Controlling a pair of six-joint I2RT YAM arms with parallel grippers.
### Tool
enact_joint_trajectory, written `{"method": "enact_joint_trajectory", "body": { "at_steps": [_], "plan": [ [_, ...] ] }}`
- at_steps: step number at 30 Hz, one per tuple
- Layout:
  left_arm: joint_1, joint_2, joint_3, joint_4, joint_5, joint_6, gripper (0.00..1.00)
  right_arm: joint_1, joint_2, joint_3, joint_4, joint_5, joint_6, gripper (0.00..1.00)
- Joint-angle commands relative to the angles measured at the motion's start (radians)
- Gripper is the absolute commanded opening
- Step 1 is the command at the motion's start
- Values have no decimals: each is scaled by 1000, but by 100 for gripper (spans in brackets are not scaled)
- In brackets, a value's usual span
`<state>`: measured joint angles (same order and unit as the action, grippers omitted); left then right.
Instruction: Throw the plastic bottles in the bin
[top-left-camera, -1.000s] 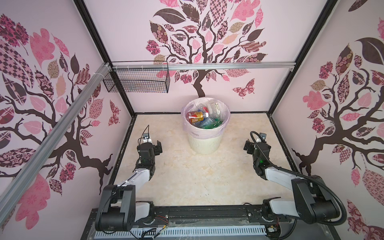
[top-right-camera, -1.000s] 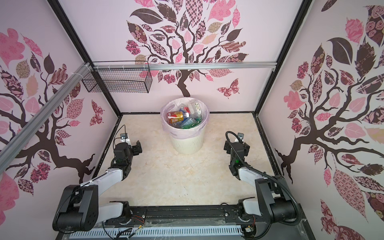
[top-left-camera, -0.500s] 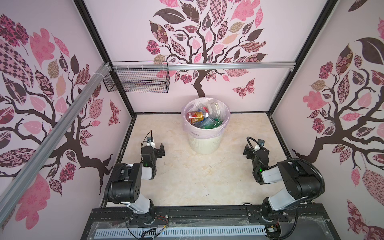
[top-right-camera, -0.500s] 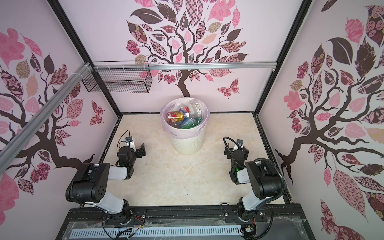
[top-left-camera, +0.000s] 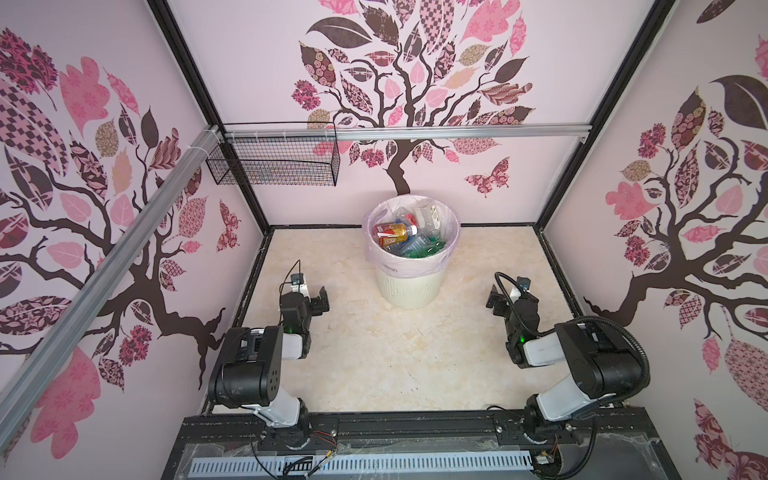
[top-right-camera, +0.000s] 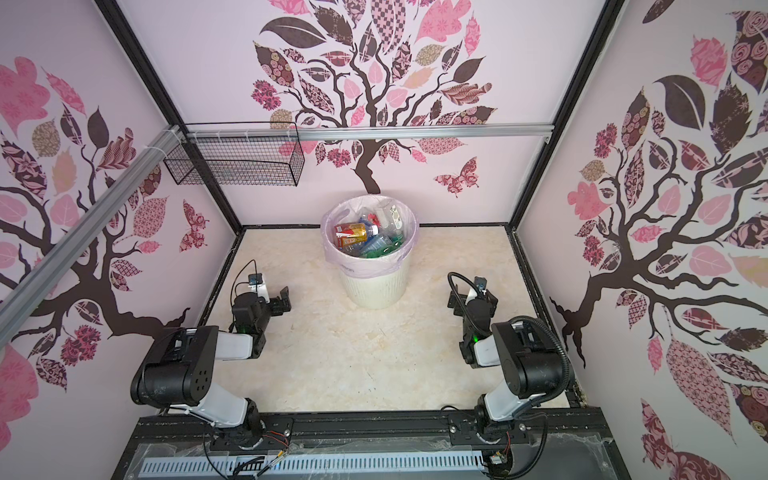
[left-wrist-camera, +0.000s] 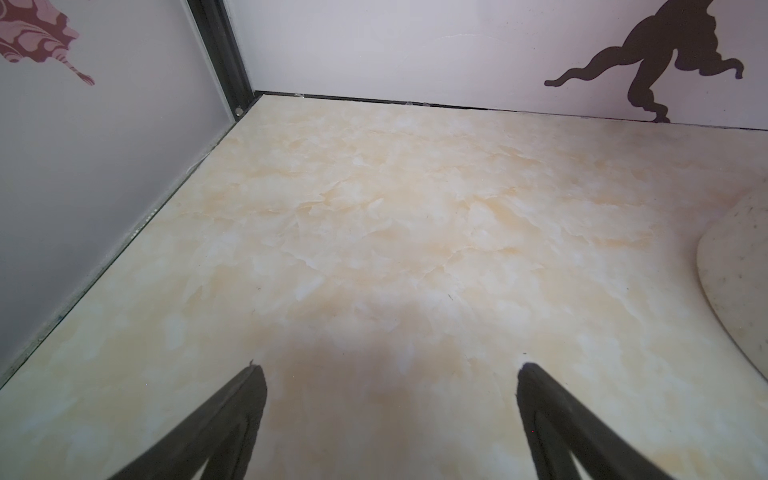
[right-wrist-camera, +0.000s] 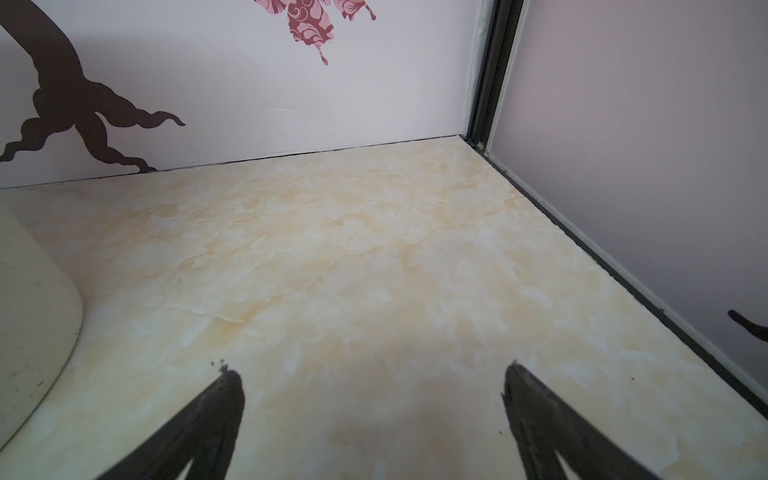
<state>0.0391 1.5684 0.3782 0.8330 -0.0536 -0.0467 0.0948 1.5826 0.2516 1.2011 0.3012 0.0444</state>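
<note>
The small plastic bottles, clear, green and one amber, are found piled inside the round cream ribbed bin, pink-lined, at twelve o'clock on the marbled beige worktop. The left claw, at nine o'clock, and the right claw, at three o'clock, are spread wide, with nothing held.

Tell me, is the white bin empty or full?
Not empty. The bin holds a pile of plastic bottles, an amber bottle lying on top. How deep the pile goes, cannot tell.

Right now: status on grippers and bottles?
Left gripper open, empty; right gripper open, empty. Plastic bottles in bin. Nothing in the way.
</note>
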Motion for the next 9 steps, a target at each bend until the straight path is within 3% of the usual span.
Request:
{"method": "enact_joint_trajectory", "body": {
  "at_steps": [1,9],
  "plan": [
    [4,-5,25,3,11,-2,98,-5,0,13,34,-5,5,100],
    [1,-8,20,6,8,8,98,-10,-2,12,36,-13,4,100]
  ]
}}
